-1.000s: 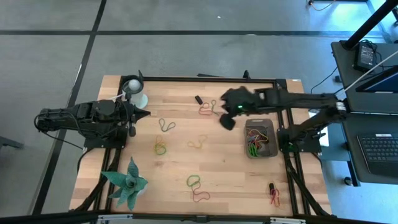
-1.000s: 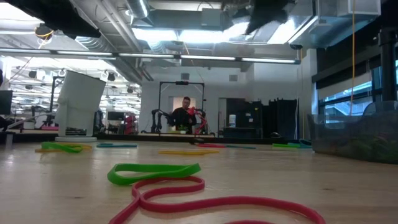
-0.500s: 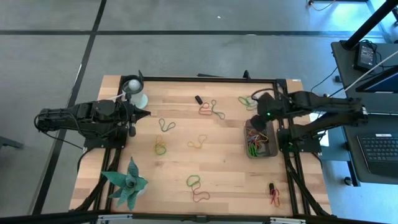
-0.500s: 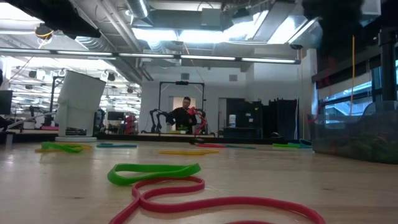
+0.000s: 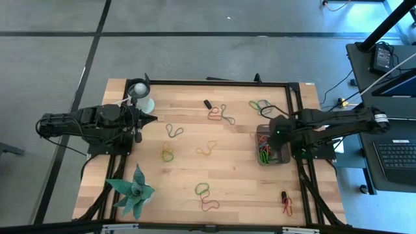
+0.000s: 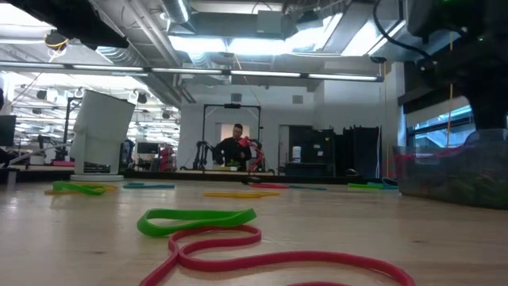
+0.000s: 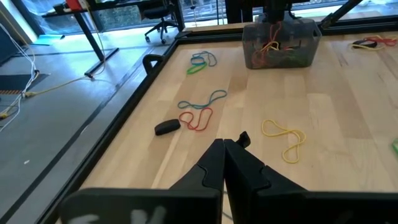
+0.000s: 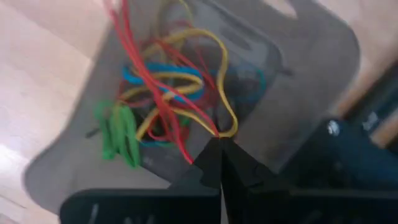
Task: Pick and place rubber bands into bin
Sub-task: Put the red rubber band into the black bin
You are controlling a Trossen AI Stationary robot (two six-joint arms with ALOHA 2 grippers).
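The bin (image 5: 283,156) is a dark grey tray at the table's right edge, and it holds a tangle of red, yellow, green and blue rubber bands (image 8: 155,93). My right gripper (image 5: 276,133) is above the bin with its fingers shut (image 8: 217,146) on a red band. More rubber bands lie flat on the wood: red (image 5: 216,114), green-blue (image 5: 260,105), yellow (image 5: 207,149), green (image 5: 202,189) and others. My left gripper (image 5: 151,119) waits shut at the table's left (image 7: 227,146). My right gripper pinches a red rubber band (image 8: 227,127) between its two fingertips, coming from above and pointing down into the bin. The band's loop (image 8: 211,43) spreads over the pile in the bin. A yellow strand runs right beside the fingertips; it lies in the bin.
A white cup (image 5: 140,97) stands at the far left. A green plant (image 5: 133,192) stands at the near left. A small black oblong piece (image 5: 207,104) lies by the far edge. A person (image 6: 236,147) is in the room behind.
My right gripper has moved from the far middle of the table, near the red band, toward the right and near edges and now stands over the bin. In the low view it has come down at the bin. The left arm has kept still.
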